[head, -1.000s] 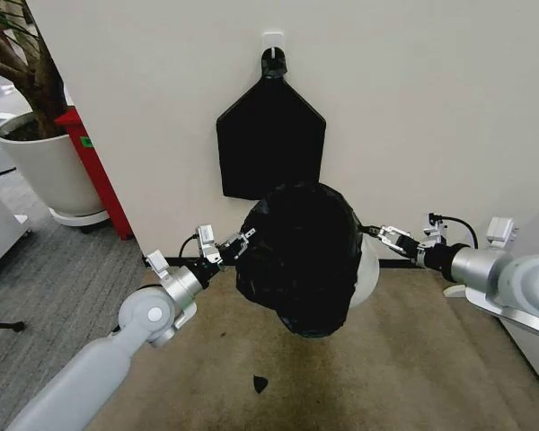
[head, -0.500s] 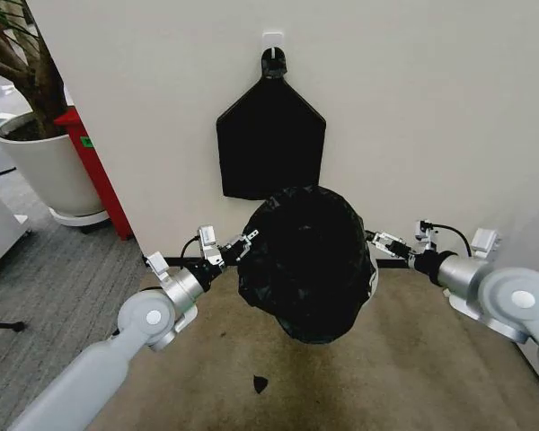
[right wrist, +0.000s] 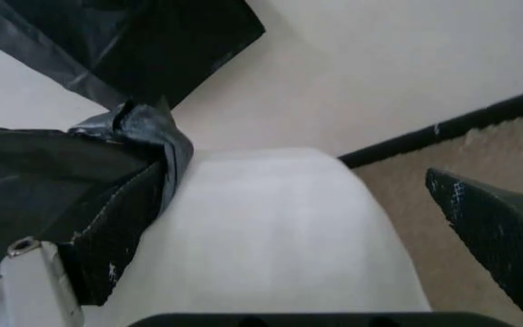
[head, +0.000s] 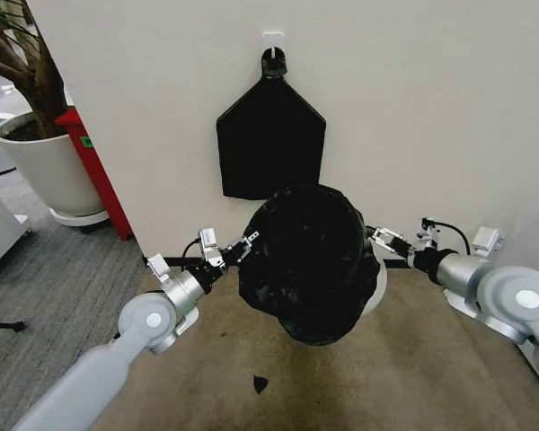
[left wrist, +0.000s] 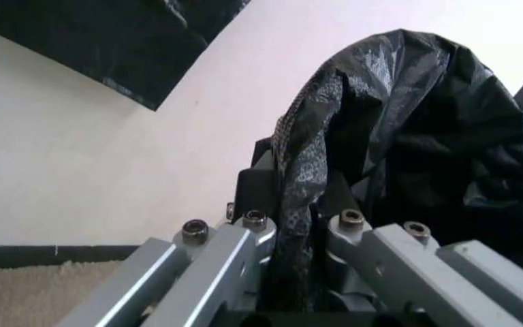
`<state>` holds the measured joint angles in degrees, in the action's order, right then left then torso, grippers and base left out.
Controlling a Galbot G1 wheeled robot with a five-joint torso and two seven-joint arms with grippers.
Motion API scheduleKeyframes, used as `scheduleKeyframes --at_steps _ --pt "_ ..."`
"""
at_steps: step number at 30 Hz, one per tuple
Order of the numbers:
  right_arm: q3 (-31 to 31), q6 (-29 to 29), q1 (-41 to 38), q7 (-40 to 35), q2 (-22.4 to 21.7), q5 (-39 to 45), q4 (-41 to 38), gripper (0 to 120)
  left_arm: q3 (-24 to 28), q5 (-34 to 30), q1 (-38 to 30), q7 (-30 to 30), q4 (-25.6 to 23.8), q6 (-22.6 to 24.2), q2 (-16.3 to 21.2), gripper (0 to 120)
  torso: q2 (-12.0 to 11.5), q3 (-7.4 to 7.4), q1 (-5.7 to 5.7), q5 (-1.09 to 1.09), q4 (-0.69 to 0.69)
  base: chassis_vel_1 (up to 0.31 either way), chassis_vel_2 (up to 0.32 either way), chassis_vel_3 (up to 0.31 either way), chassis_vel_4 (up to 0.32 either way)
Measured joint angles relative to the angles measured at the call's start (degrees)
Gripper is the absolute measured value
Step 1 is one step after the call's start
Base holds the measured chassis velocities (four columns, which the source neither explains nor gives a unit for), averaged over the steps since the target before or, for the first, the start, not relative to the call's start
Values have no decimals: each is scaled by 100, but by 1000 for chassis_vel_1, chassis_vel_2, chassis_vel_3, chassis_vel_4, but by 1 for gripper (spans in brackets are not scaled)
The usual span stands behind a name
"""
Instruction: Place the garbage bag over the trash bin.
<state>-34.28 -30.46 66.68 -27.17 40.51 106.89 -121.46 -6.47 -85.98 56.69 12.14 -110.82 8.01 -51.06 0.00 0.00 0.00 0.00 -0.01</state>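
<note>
The garbage bag (head: 305,265), black and crinkled, is draped over the top and front of the trash bin (head: 378,280), whose white wall shows at the bag's right side. My left gripper (head: 248,242) is at the bag's left edge, shut on a fold of the film (left wrist: 302,170). At the bag's right edge, my right gripper (head: 378,239) stands open. Its fingers (right wrist: 107,238) are spread wide on either side of the white bin wall (right wrist: 280,225). The bag's edge (right wrist: 144,133) lies against one finger. The bin's rim is hidden under the bag.
A flat black bundle (head: 269,139) hangs from a hook on the wall right above the bin. A white plant pot (head: 40,166) and a red panel (head: 94,171) stand at the left. A small black scrap (head: 260,384) lies on the carpet in front.
The right gripper hardly moved. The bag spread further right over the bin. The left arm hardly moved.
</note>
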Motion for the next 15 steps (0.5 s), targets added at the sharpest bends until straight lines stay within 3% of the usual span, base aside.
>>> scheduleKeyframes --at_steps 10,15 --pt "-560 -6 187 -39 148 743 -83 100 -31 -507 -27 -427 99 10 -54 4 0 0 0 0 1 0 0 0 0" --pt "-792 164 586 1106 359 -44 -175 100 -42 -746 -26 -711 138 -8 -94 4 0 0 0 0 1 0 0 0 0"
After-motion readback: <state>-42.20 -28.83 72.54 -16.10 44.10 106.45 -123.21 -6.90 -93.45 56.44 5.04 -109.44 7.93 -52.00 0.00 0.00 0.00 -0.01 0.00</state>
